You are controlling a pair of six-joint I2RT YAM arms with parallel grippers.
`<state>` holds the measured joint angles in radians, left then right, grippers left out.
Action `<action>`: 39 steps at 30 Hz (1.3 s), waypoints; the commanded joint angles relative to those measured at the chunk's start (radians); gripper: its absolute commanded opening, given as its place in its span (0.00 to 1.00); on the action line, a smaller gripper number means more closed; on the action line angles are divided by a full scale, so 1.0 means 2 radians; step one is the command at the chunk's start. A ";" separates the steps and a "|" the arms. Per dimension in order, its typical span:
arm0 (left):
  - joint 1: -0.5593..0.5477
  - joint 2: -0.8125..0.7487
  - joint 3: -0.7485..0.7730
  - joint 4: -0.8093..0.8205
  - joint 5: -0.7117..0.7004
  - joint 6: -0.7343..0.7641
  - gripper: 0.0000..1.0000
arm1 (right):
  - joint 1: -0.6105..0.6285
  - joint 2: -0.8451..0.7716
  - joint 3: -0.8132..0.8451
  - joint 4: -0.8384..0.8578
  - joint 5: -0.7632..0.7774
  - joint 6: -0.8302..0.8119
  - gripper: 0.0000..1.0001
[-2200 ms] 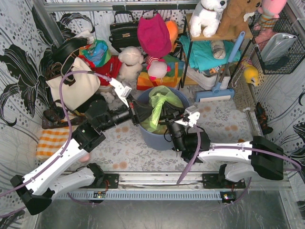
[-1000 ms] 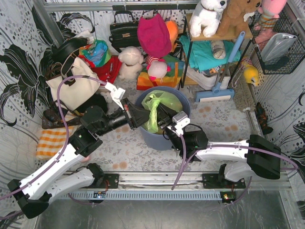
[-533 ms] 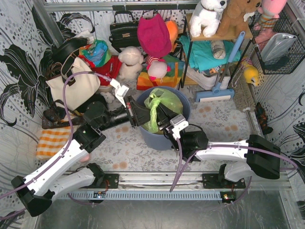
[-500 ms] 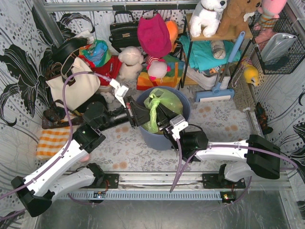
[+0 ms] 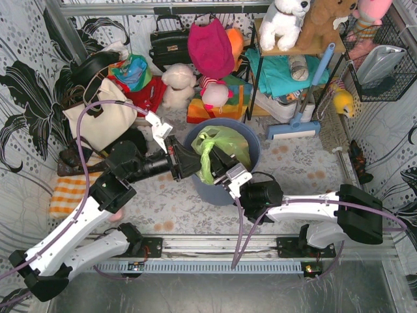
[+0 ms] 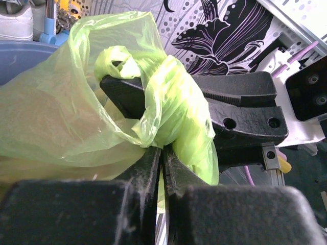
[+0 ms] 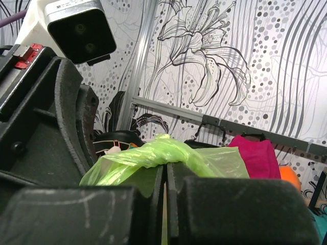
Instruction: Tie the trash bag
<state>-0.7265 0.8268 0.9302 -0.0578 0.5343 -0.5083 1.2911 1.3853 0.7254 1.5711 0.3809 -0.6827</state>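
The trash bag [image 5: 225, 140], thin light-green plastic, sits in the blue-grey bin [image 5: 212, 191]. Its gathered top rises as a twisted strand [image 5: 206, 156] at the bin's near left rim. My left gripper [image 5: 194, 163] comes in from the left and my right gripper [image 5: 220, 171] from the near side, the two almost touching. The left wrist view shows my left gripper [image 6: 163, 148] shut on a fold of the trash bag [image 6: 76, 112], which loops over the right gripper's black fingers [image 6: 240, 104]. In the right wrist view my right gripper [image 7: 165, 166] is shut on the trash bag [image 7: 168, 153].
A cream tote bag [image 5: 98, 120] stands at the back left, with an orange checked cloth [image 5: 68, 192] nearer. Behind the bin are a black handbag [image 5: 169, 42], soft toys [image 5: 179, 81] and a shelf rack [image 5: 287, 72]. A blue brush [image 5: 300, 114] leans at the right.
Both grippers have drawn a little toward the near left with the bag's top between them. The green strand now stands tighter over the bin's rim.
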 commanded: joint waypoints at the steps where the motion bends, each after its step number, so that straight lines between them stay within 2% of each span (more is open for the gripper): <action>1: -0.013 0.003 0.012 -0.108 0.030 0.026 0.16 | -0.006 -0.024 0.013 0.060 -0.012 -0.009 0.00; 7: -0.013 0.004 0.065 -0.130 -0.022 0.055 0.34 | -0.006 -0.032 0.005 0.060 -0.026 0.006 0.00; 12: -0.013 -0.004 0.110 -0.183 -0.088 0.085 0.43 | -0.006 -0.035 0.004 0.061 -0.027 0.008 0.00; 15: -0.013 -0.014 0.124 -0.199 -0.121 0.098 0.53 | -0.006 -0.035 0.004 0.061 -0.028 0.010 0.00; 20: -0.013 -0.031 0.138 -0.179 -0.190 0.096 0.54 | -0.006 -0.035 0.004 0.062 -0.028 0.012 0.00; 22: -0.013 -0.033 0.139 -0.162 -0.223 0.090 0.59 | -0.006 -0.035 0.004 0.062 -0.028 0.012 0.00; 24: -0.013 -0.031 0.137 -0.136 -0.223 0.096 0.64 | -0.006 -0.036 0.004 0.062 -0.028 0.011 0.00; 26: -0.013 -0.018 0.137 -0.117 -0.191 0.119 0.69 | -0.006 -0.036 0.005 0.062 -0.027 0.011 0.00; 28: -0.013 -0.006 0.142 -0.112 -0.173 0.160 0.70 | -0.006 -0.037 0.005 0.062 -0.028 0.012 0.00; 33: -0.011 0.019 0.152 -0.104 -0.180 0.248 0.72 | -0.006 -0.040 0.006 0.060 -0.029 0.013 0.00; 37: 0.004 0.043 0.170 -0.113 -0.191 0.281 0.79 | -0.005 -0.042 0.004 0.060 -0.026 0.016 0.00; 39: 0.016 0.047 0.168 -0.106 -0.174 0.291 0.81 | -0.006 -0.044 0.003 0.060 -0.026 0.018 0.00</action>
<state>-0.7300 0.9157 1.2263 -0.3347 0.1741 -0.0353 1.2831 1.3334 0.7227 1.5829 0.3435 -0.6724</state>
